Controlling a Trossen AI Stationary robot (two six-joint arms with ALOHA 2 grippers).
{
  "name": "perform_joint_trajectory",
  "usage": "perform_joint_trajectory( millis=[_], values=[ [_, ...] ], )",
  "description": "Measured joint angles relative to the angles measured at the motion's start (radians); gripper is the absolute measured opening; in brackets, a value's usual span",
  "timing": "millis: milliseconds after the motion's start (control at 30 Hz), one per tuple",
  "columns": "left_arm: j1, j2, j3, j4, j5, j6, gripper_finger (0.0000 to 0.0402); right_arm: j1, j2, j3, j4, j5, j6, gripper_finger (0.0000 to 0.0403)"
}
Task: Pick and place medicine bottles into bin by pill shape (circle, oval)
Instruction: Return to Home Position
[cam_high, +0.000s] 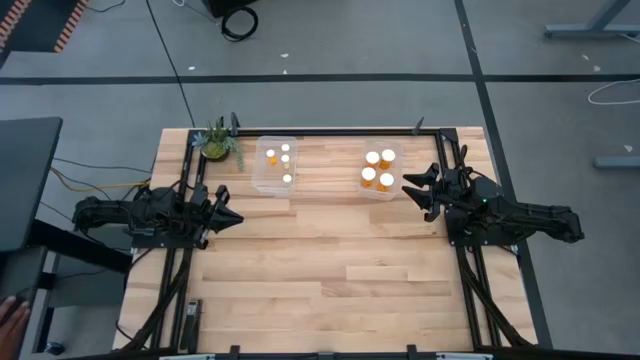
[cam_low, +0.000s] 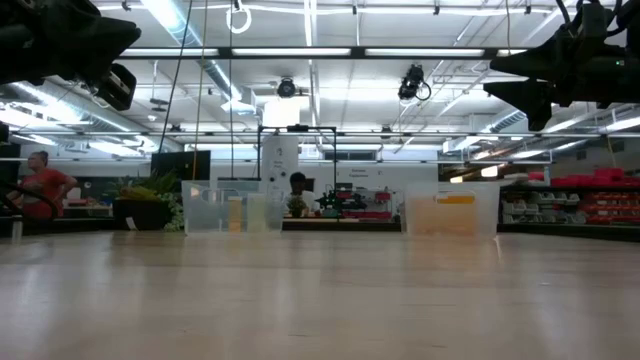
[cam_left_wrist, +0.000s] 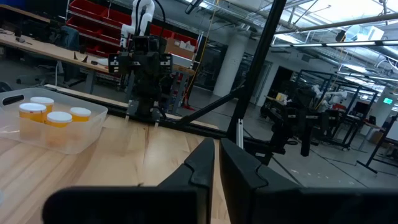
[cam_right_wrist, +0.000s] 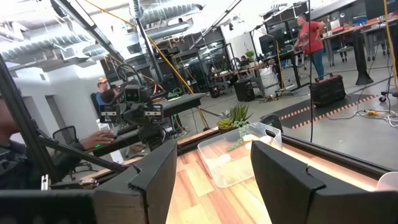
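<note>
Several narrow amber bottles with white caps (cam_high: 284, 160) stand in the left clear bin (cam_high: 262, 180). Several wider ones (cam_high: 378, 170) stand in the right clear bin (cam_high: 395, 150), and they also show in the left wrist view (cam_left_wrist: 51, 118). No bottle shows on the tabletop. My left gripper (cam_high: 238, 216) hangs shut and empty above the table's left side, with its fingers (cam_left_wrist: 205, 168) close together. My right gripper (cam_high: 412, 192) hangs open and empty just right of the right bin, with its fingers (cam_right_wrist: 158, 174) wide apart.
A small green potted plant (cam_high: 218, 142) stands at the far left corner beside the left bin. The two bins stand side by side near the far edge, as the low view shows (cam_low: 232, 208) (cam_low: 452, 208). Bare wood (cam_high: 330, 270) fills the middle and near part. People show in the room beyond.
</note>
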Motion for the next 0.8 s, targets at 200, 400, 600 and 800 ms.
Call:
perform_joint_trajectory(
  millis=[200,400,600,800],
  values=[
    [0.000,0.000,0.000,0.000,0.000,0.000,0.0041,0.000,0.000,0.000,0.000,0.000,0.000,0.0214],
    [0.000,0.000,0.000,0.000,0.000,0.000,0.0033,0.000,0.000,0.000,0.000,0.000,0.000,0.0214],
    [0.000,0.000,0.000,0.000,0.000,0.000,0.0029,0.000,0.000,0.000,0.000,0.000,0.000,0.0214],
    [0.000,0.000,0.000,0.000,0.000,0.000,0.0040,0.000,0.000,0.000,0.000,0.000,0.000,0.0214]
  ],
)
